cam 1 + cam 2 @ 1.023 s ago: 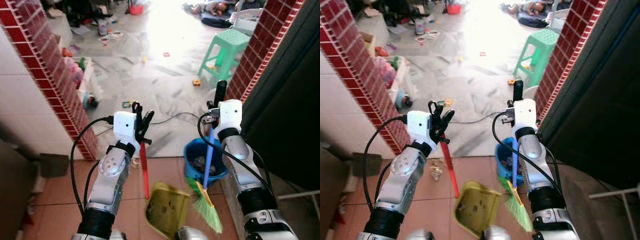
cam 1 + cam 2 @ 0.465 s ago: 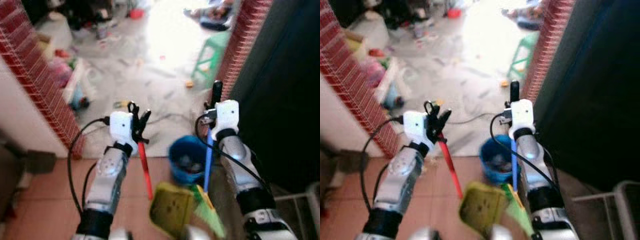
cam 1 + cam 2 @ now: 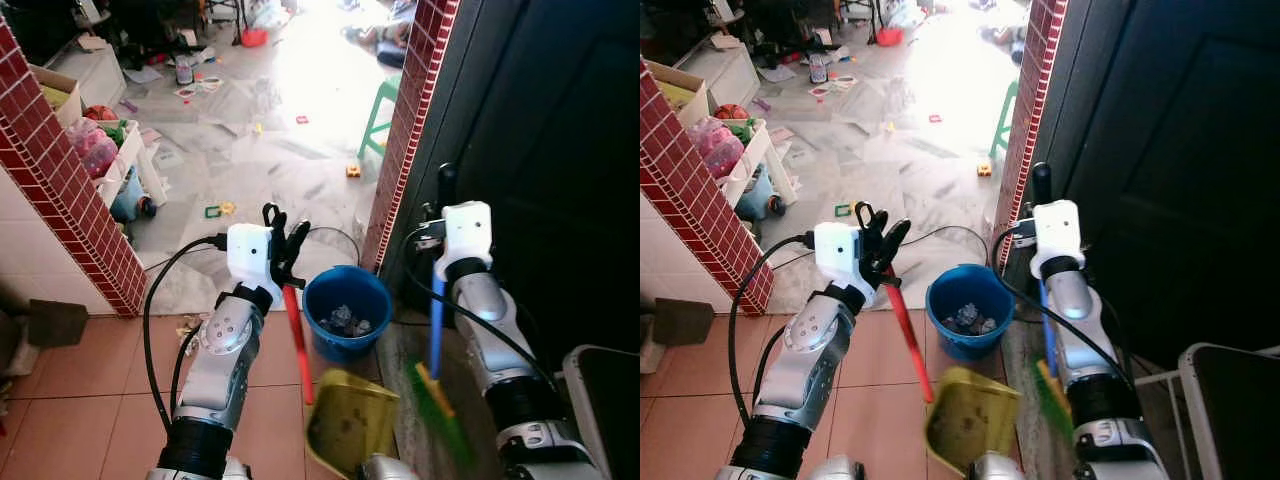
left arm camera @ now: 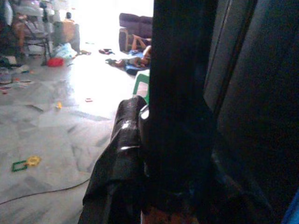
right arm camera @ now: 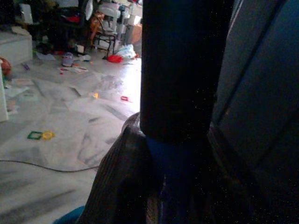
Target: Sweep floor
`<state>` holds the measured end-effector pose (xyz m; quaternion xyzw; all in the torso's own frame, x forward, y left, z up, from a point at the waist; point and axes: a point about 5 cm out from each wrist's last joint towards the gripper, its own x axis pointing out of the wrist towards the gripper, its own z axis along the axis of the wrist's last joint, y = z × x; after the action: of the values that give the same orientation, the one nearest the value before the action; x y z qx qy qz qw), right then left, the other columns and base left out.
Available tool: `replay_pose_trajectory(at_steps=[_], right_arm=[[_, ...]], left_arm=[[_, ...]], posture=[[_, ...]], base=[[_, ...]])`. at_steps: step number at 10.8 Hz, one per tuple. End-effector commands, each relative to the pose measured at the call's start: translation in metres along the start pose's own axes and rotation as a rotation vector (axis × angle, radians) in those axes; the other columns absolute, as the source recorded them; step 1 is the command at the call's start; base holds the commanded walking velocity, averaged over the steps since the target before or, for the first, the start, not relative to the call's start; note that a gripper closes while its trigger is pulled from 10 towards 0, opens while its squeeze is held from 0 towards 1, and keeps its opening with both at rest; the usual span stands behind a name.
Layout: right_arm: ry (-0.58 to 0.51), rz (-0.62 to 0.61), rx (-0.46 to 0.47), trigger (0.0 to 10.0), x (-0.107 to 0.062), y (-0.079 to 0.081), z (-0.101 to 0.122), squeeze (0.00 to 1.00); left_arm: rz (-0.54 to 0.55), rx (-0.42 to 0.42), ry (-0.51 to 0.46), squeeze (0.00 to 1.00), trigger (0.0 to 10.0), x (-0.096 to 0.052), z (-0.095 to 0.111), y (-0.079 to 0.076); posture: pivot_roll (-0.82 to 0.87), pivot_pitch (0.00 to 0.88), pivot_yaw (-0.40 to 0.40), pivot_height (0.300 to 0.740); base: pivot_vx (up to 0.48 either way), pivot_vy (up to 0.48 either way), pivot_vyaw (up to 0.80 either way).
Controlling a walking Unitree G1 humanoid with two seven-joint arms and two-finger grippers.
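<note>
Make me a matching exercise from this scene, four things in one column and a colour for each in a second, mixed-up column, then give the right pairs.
Things:
1. dustpan
2. bucket
3. dustpan handle
4. stool

Colours:
A. blue
B. red
C. light green
D. yellow-olive

Pairs: 1-D, 2-A, 3-B, 4-C

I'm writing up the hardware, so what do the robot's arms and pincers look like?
Both arms are silver metal with black elbow bands, white boxy wrist housings and looping black cables. The left pincer and right pincer each have long black fingers.
</note>
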<state>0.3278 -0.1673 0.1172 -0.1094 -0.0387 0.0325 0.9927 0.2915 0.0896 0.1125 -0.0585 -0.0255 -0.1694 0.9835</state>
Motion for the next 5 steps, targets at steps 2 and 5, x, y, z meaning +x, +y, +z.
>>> replay_pose_trajectory(at_steps=[2,5], right_arm=[[-0.027,0.008,-0.005,10.0,0.003,-0.001,0.007,0.00],[0.001,-0.002,-0.023,10.0,0.004,-0.007,0.002,0.00]], left_arm=[[0.063,0.002,-0.089,0.00,10.0,0.001,0.021,0.014],[0.217,-0.028,-0.221,0.00,10.0,-0.011,0.063,0.044]], posture=[[-0.05,0.000,-0.020,0.740],[-0.03,0.000,-0.034,0.740]], base=[[0.000,0.000,0.00],[0.000,0.000,0.00]])
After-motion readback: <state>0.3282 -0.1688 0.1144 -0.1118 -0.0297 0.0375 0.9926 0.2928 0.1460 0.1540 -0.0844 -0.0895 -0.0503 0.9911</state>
